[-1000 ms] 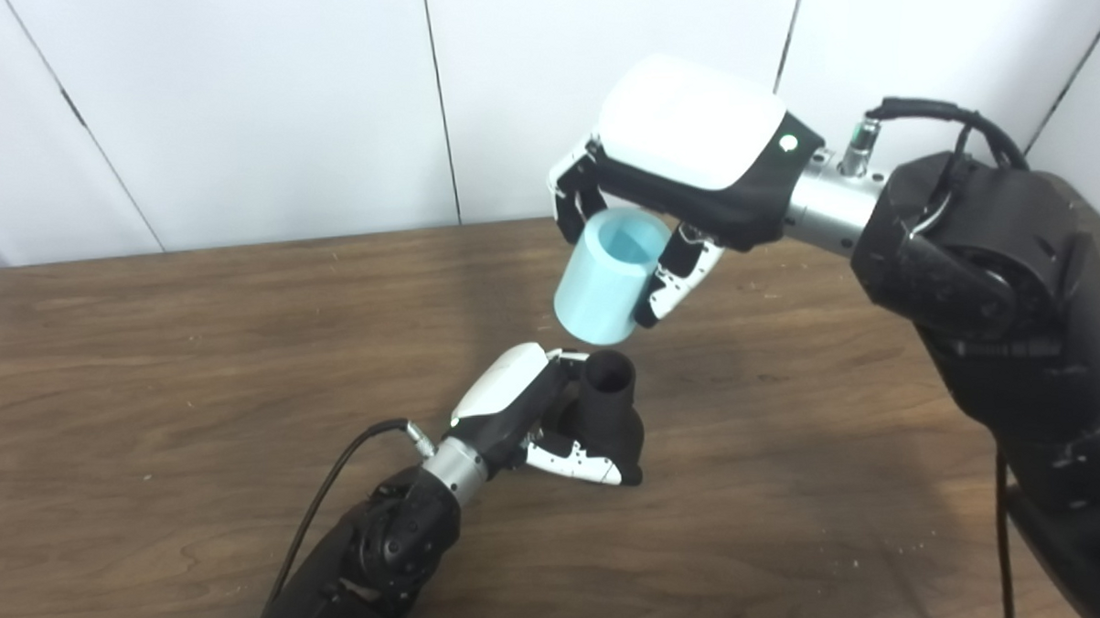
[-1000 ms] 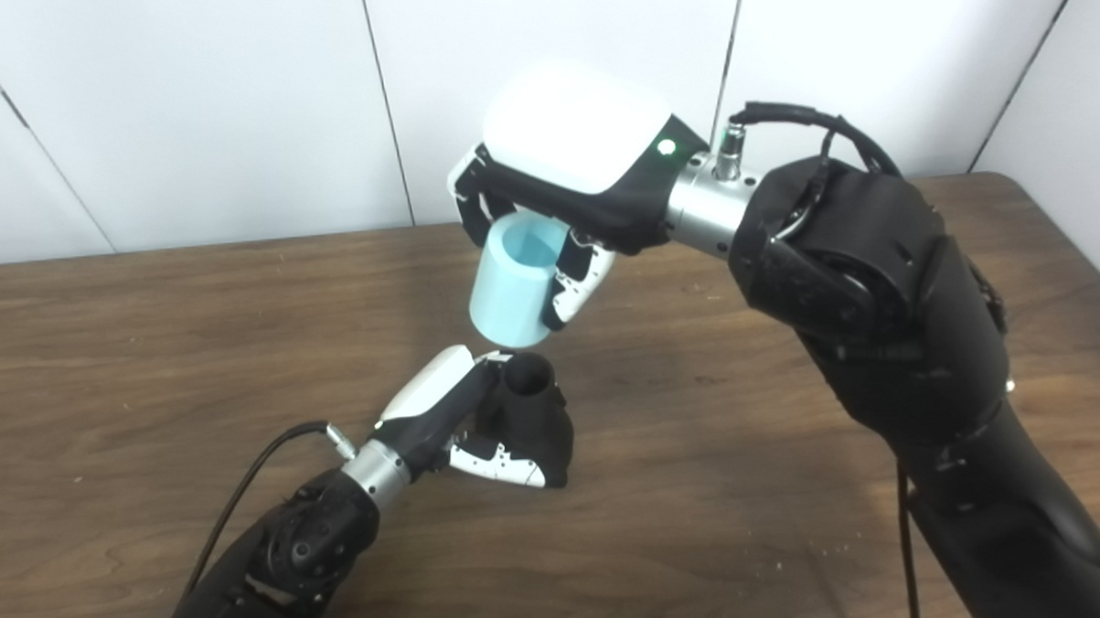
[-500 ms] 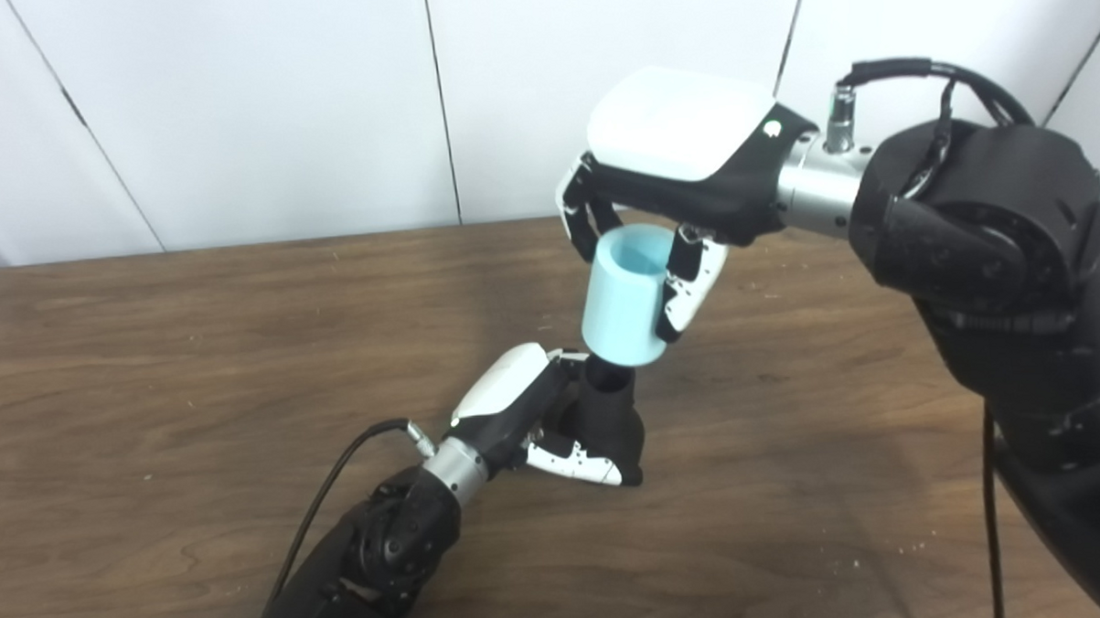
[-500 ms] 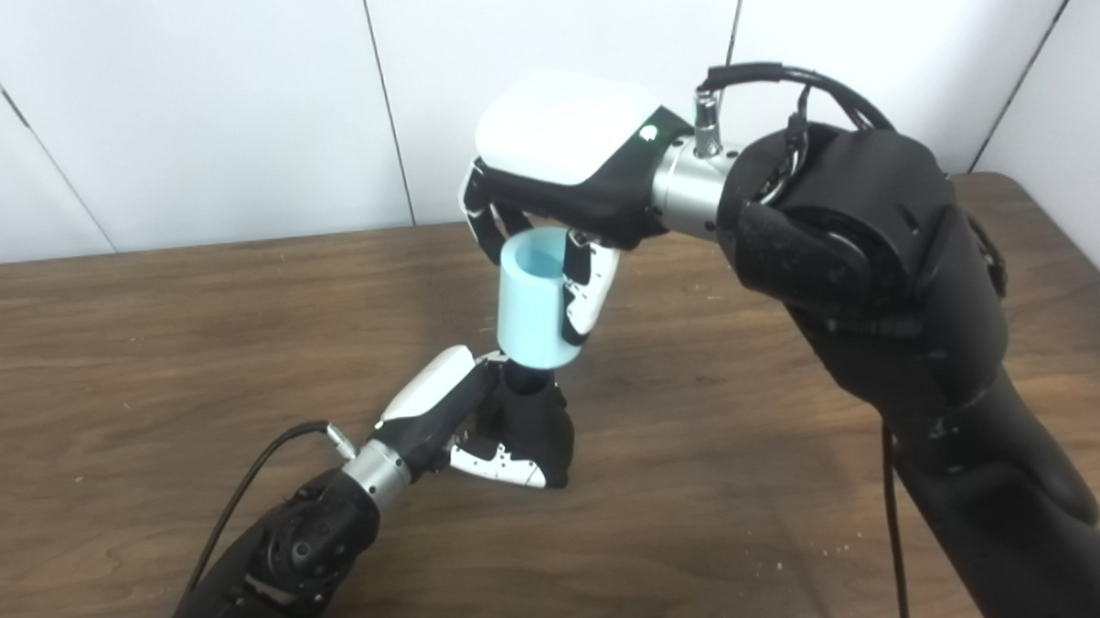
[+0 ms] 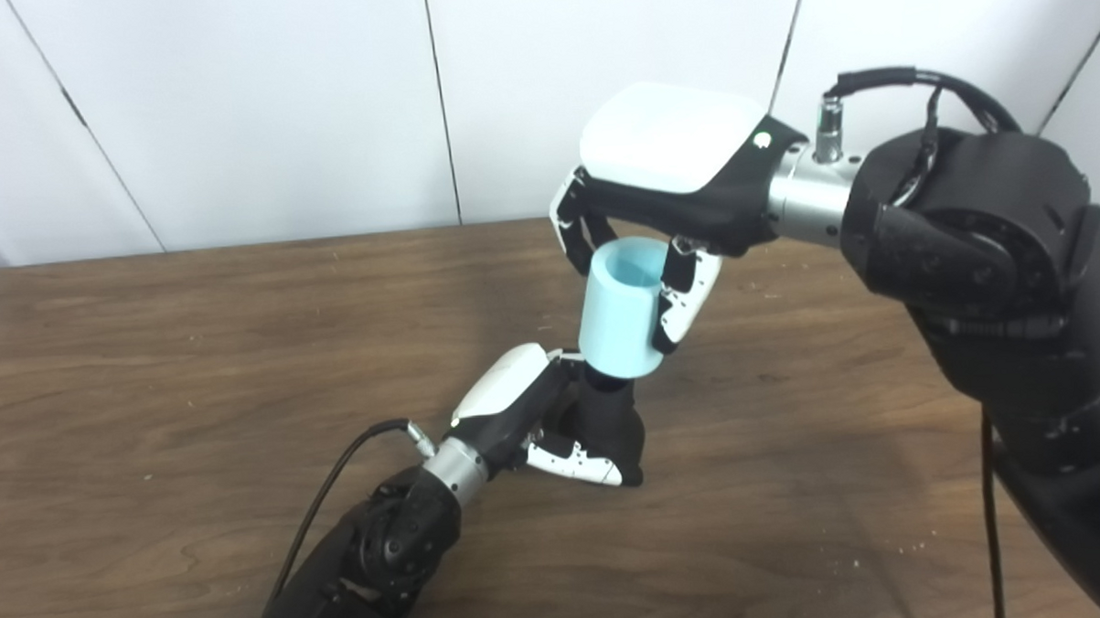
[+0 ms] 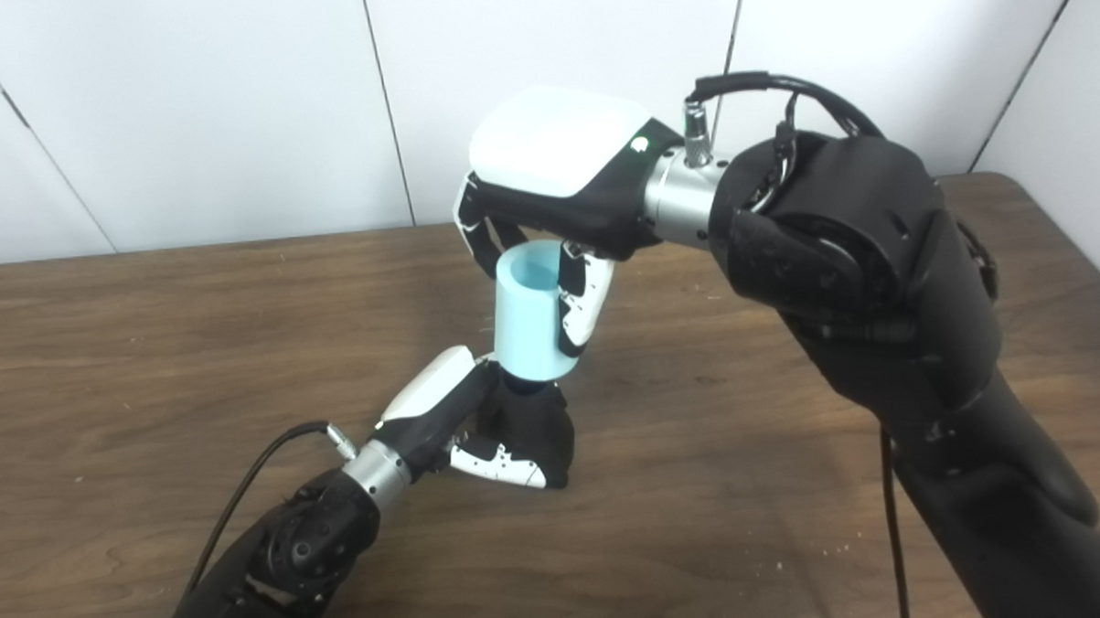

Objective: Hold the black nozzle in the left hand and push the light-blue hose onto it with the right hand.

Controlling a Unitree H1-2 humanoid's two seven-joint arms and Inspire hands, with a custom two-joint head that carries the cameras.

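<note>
The black nozzle [image 5: 611, 418] stands upright on the wooden table [image 5: 149, 360], and my left hand [image 5: 540, 419] is shut around its base. Over its neck sits the light-blue hose [image 5: 619, 308], a short upright cylinder with its open top showing. My right hand [image 5: 661, 209] reaches from above with its fingers shut on both sides of the hose. The nozzle's top is hidden inside the hose [image 6: 532, 314]; part of its neck and its wide lower body [image 6: 534, 428] show.
A black cable [image 5: 336, 481] runs from the left wrist across the table. White wall panels [image 5: 232, 110] stand behind the table's far edge. The bulky right forearm [image 5: 988, 266] fills the right side of the view.
The right hand swung the hose from tilted to upright, brought it over the nozzle and lowered it, so the nozzle's open top is now covered. The left hand stayed still.
</note>
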